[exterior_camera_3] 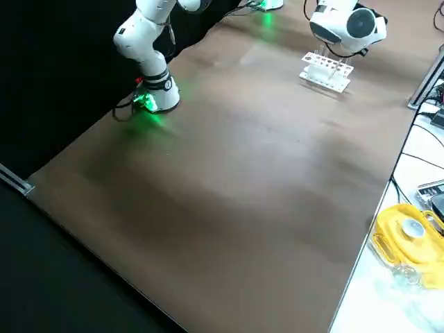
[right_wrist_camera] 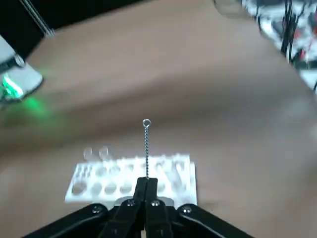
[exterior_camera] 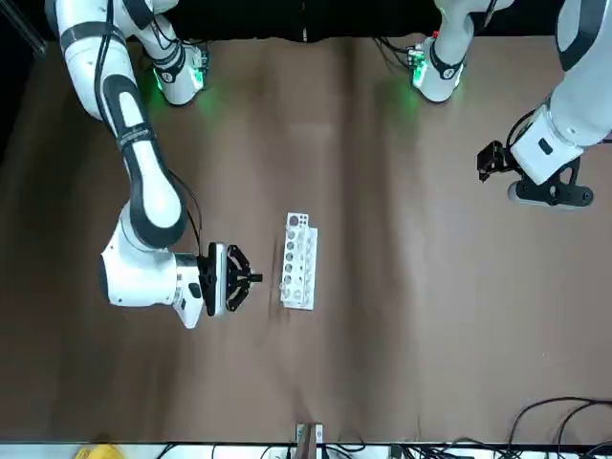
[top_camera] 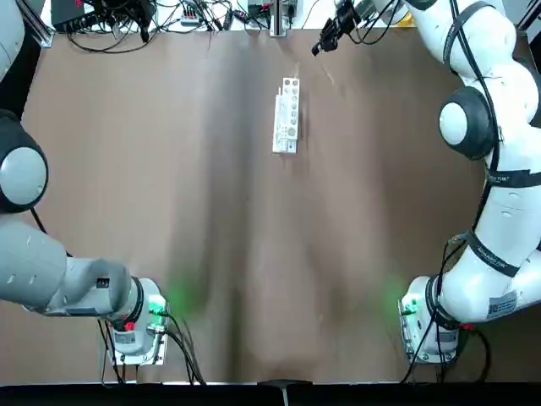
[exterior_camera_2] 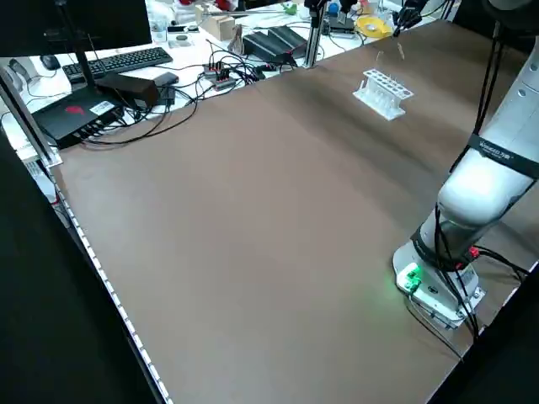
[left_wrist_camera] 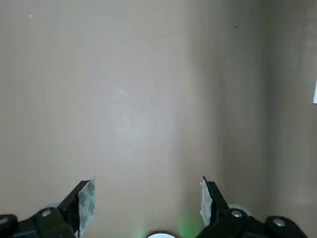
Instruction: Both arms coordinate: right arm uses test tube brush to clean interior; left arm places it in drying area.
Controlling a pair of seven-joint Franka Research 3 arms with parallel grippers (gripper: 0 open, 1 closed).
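Checking your right pincer [right_wrist_camera: 147, 179] first: it is closed on the twisted-wire stem of the brush [right_wrist_camera: 146, 148], loop end exposed. Just beyond stands the white rack [right_wrist_camera: 74, 197], clear tubes [right_wrist_camera: 103, 152] at one end. A sideways swing of the stem could topple them. Well apart, your left pincer [left_wrist_camera: 147, 183] gapes wide, holding nothing. You cannot make out the bristles or the tubes' depth.

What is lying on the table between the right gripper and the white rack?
Nothing visible: the front view shows only bare tabletop between the right gripper and white rack.
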